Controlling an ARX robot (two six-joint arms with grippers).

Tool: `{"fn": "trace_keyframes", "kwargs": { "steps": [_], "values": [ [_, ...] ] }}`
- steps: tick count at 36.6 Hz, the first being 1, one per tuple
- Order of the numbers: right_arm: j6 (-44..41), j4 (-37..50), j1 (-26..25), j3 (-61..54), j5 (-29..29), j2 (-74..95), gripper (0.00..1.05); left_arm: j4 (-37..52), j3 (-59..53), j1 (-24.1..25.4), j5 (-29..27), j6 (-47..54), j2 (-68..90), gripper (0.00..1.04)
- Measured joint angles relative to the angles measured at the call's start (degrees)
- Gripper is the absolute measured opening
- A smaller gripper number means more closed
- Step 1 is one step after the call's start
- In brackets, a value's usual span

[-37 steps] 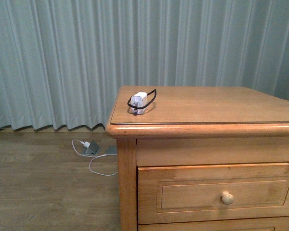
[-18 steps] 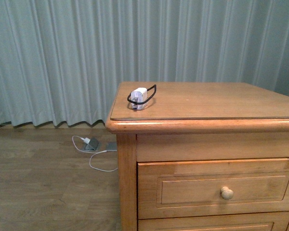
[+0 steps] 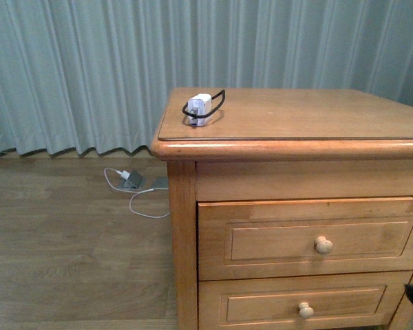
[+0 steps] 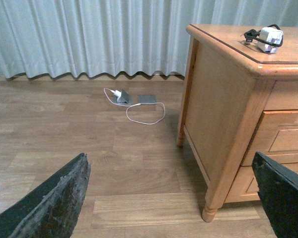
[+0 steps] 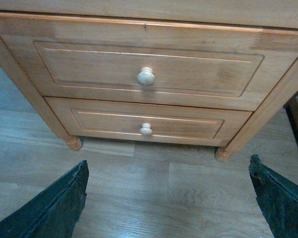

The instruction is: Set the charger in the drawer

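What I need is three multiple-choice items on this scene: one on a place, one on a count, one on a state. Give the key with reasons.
1. Where does the charger lie?
A. On the floor
B. On the cabinet top, near its left edge
C. On a chair

2. How many knobs does the right wrist view show?
A. One
B. Two
C. Four

3. What state is the upper drawer in?
A. Shut
B. Pulled halfway out
C. Taken out altogether

Key:
1 B: the white block with its black cable rests on the wooden top.
2 B: one round knob sits on each of the two drawer fronts.
3 A: its front sits flush in the frame, with no interior showing.
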Motion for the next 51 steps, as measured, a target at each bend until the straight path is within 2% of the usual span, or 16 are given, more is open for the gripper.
{"fn": "trace_keyframes", "kwargs": {
  "steps": [11,20,28,37,51],
  "values": [
    [1.11,9.27,3.06,10.43,3.34,20.41,0.96,0.0,0.0,0.0,0.0,0.0,0.0,0.98],
    [2.19,10.64,4.74,20.76,5.49,34.01,0.96,0.0,0.0,0.0,0.02,0.0,0.0,0.98],
    [2.8,10.64,6.12,27.71,6.58,41.16,0.96,0.0,0.0,0.0,0.02,0.0,0.0,0.98],
    [4.07,10.75,5.29,33.62,7.89,47.84,0.96,0.0,0.0,0.0,0.0,0.0,0.0,0.98],
    [5.16,11.56,5.62,34.51,8.09,48.33,0.96,0.0,0.0,0.0,0.0,0.0,0.0,0.98]
  ]
}}
